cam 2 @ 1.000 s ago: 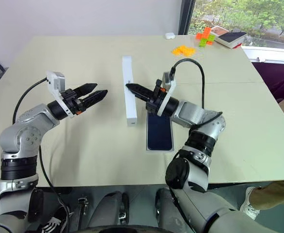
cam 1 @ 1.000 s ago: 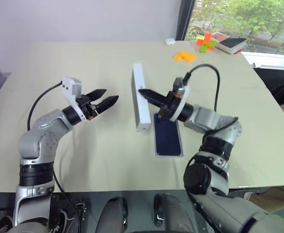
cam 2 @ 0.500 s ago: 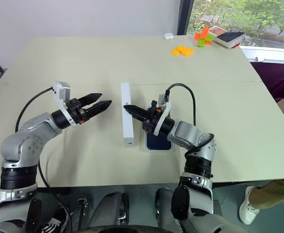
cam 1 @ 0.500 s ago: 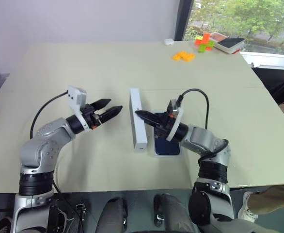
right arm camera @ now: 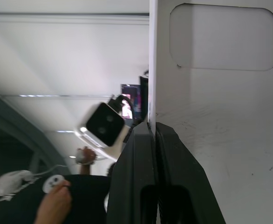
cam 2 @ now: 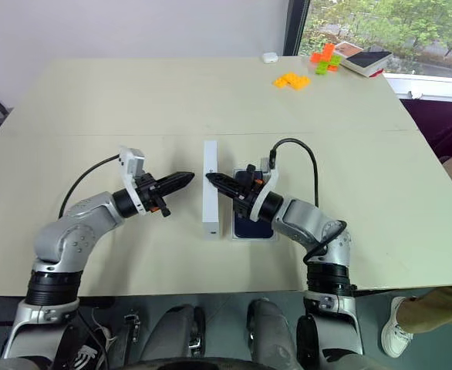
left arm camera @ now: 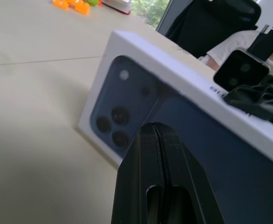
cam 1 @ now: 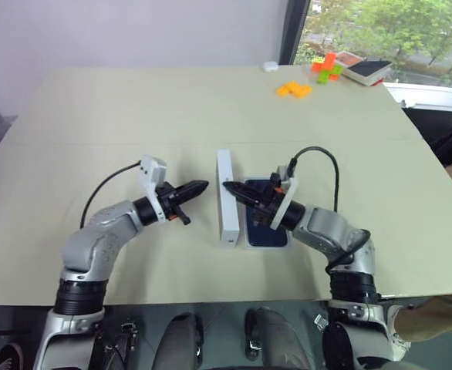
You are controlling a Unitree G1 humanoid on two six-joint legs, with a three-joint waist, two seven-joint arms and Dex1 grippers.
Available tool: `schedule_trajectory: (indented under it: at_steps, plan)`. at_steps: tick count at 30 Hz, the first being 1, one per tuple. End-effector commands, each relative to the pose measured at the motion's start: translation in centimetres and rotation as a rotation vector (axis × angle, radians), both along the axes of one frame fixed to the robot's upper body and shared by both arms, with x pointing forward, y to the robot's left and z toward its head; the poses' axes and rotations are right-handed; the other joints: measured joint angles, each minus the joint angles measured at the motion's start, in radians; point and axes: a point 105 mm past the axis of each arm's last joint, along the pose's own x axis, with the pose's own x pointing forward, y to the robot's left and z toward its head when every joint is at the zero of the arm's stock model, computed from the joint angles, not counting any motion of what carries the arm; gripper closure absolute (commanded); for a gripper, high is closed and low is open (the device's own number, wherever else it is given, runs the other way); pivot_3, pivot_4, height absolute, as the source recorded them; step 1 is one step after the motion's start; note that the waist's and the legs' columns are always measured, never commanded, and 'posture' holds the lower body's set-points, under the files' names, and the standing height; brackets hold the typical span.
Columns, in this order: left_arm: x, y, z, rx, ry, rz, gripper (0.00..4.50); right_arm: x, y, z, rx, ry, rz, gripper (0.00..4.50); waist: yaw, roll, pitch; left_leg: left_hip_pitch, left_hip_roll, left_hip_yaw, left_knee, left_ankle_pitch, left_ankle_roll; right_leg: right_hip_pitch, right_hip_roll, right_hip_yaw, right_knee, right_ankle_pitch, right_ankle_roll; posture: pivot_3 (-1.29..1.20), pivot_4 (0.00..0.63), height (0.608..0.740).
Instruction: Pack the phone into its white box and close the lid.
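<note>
On the pale table (cam 1: 95, 116), the left gripper (cam 1: 197, 186) hangs with its fingers pressed together, just left of the lid (cam 1: 226, 198), which stands on its long edge. Right of the lid, the right gripper (cam 1: 233, 188), fingers together, has its tip against the lid's upper edge. The phone (cam 1: 266, 231) lies in the white box (cam 1: 267, 245) under that arm.
</note>
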Motion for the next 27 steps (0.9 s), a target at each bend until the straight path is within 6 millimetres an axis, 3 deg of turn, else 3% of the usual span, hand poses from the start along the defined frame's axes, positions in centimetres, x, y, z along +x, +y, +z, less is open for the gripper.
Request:
schedule_trajectory:
  at_steps: [1,4,11,14,21,27]
  plan:
    - [0.0,-1.3,1.0,-0.015,-0.046,-0.035,4.47,-0.8,0.2,1.8,0.038,-0.078,0.012,4.50,0.000,0.000,0.000,0.000,0.000,0.000,0.000,0.000,0.000,0.000,0.000,0.000,0.000,0.000,0.000,0.00,0.150,0.740]
    - [0.0,-2.4,0.9,-0.022,-0.043,-0.061,4.47,-1.1,0.1,1.9,0.032,-0.088,0.002,4.50,0.001,0.000,0.000,0.000,0.000,0.000,0.000,0.000,0.000,0.000,0.000,0.000,0.000,0.000,0.000,0.00,0.150,0.740]
    - [0.1,-3.0,0.7,-0.026,-0.037,-0.077,4.47,-1.4,-0.1,1.4,0.018,-0.075,-0.027,4.50,-0.001,0.000,0.000,0.000,0.000,0.000,0.000,0.000,0.000,0.000,0.000,0.000,0.000,0.000,0.000,0.00,0.150,0.740]
    - [0.3,-3.3,0.8,-0.022,-0.042,-0.080,4.50,-1.3,-0.1,1.2,0.014,-0.068,-0.034,3.62,0.000,0.000,0.000,0.000,0.000,0.000,0.000,0.000,0.000,0.000,0.000,0.000,0.000,0.000,0.000,0.00,0.150,0.740]
    - [0.3,-3.7,0.8,-0.017,-0.047,-0.093,4.50,-1.1,-0.9,1.0,-0.104,-0.145,-0.017,0.04,0.002,0.000,0.000,0.000,0.000,0.000,0.000,0.000,0.000,0.000,0.000,0.000,-0.001,0.000,0.000,0.00,0.150,0.740]
    - [0.2,-4.3,1.3,-0.024,-0.065,-0.108,4.50,-0.4,-4.0,2.1,-0.305,-0.334,0.010,0.04,0.002,0.000,0.000,0.000,0.000,0.000,0.000,0.000,0.001,0.000,0.000,-0.001,-0.001,0.000,0.000,0.00,0.150,0.740]
